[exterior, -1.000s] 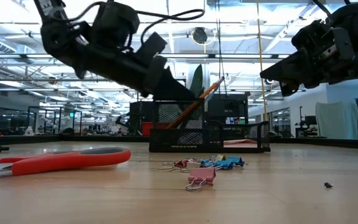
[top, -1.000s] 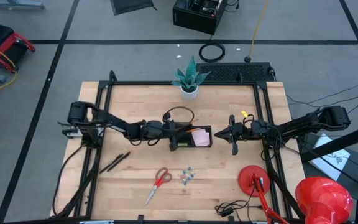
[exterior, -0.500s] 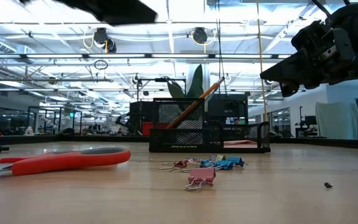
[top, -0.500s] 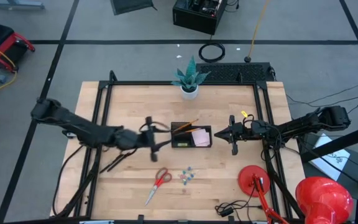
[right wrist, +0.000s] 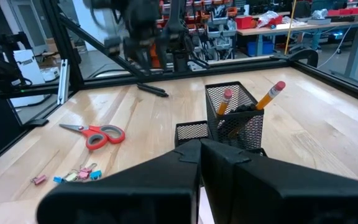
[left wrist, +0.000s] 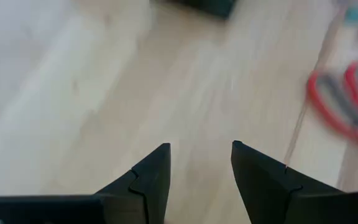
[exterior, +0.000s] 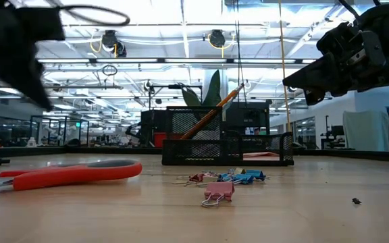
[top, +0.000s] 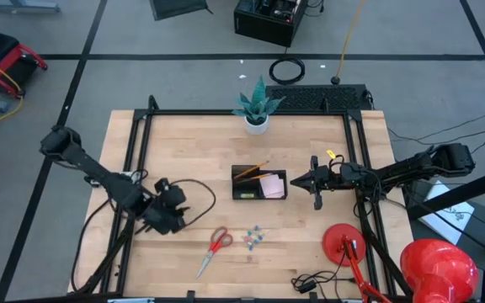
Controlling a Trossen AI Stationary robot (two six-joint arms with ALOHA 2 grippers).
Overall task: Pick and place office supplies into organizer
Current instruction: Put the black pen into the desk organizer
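The black mesh organizer (top: 259,183) sits mid-table, with an orange pencil (exterior: 215,109) leaning in its taller cup and the pink sticky-note pad (top: 271,185) in its low tray. Red-handled scissors (top: 215,250) and a cluster of small clips (top: 253,238) lie flat nearer the near edge. My left gripper (top: 173,217) is open, left of the scissors (left wrist: 347,106) and above the bare wood. A black pen (right wrist: 151,89) lies under it. My right gripper (top: 314,181) hovers shut, right of the organizer (right wrist: 229,124). A tiny yellow piece (top: 331,155) lies by the right arm.
A potted plant (top: 255,108) stands by the far edge behind the organizer. A red lamp's base (top: 343,244) and shade (top: 438,268) take up the near right corner, with a cable (top: 308,282) beside them. A black frame rail (top: 137,151) runs along the table's sides.
My left gripper has drawn back from the organizer toward the table's left and near edges, and now hangs low beside the scissors. The orange pencil stays leaning in the organizer's cup.
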